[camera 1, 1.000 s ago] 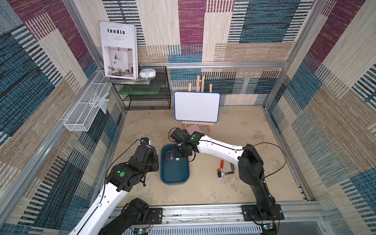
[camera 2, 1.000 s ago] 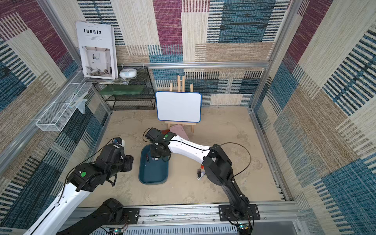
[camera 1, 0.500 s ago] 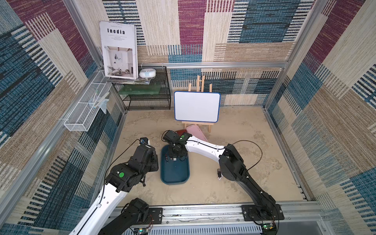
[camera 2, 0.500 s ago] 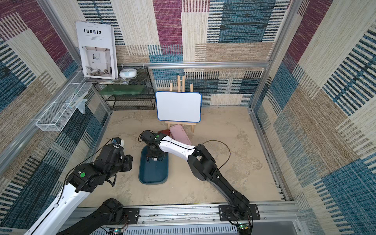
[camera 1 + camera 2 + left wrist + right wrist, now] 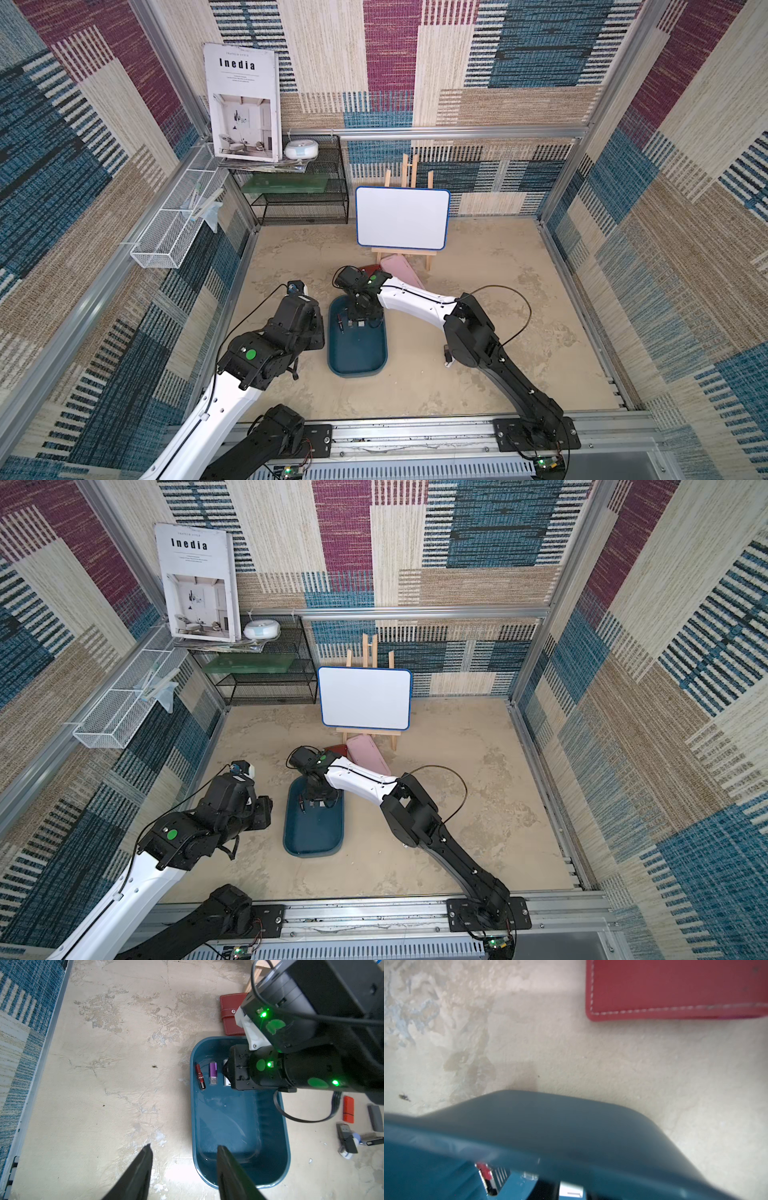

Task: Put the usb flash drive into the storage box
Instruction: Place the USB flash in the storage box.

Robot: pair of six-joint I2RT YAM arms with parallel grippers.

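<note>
The right arm (image 5: 415, 297) is reaching across, its wrist hanging low over the far end of the storage box (image 5: 241, 1126). The right jaws are parting. A white usb flash drive (image 5: 226, 1082) is peeking out just beneath them, inside the box, lying beside a purple drive (image 5: 213, 1073) and a red drive (image 5: 200, 1076). The left jaws are standing spread and empty, just beside the box.

Here is what is worrying me. If the white drive is clinging to one jaw, a lift could be carrying it back out over the rim. A sideways exit could be knocking the purple drive. The black cable (image 5: 291, 1116) drooping over the box edge could be snagging and dragging the box. More drives, an orange one (image 5: 348, 1108) among them, are waiting on the worktop (image 5: 104, 1064).
</note>
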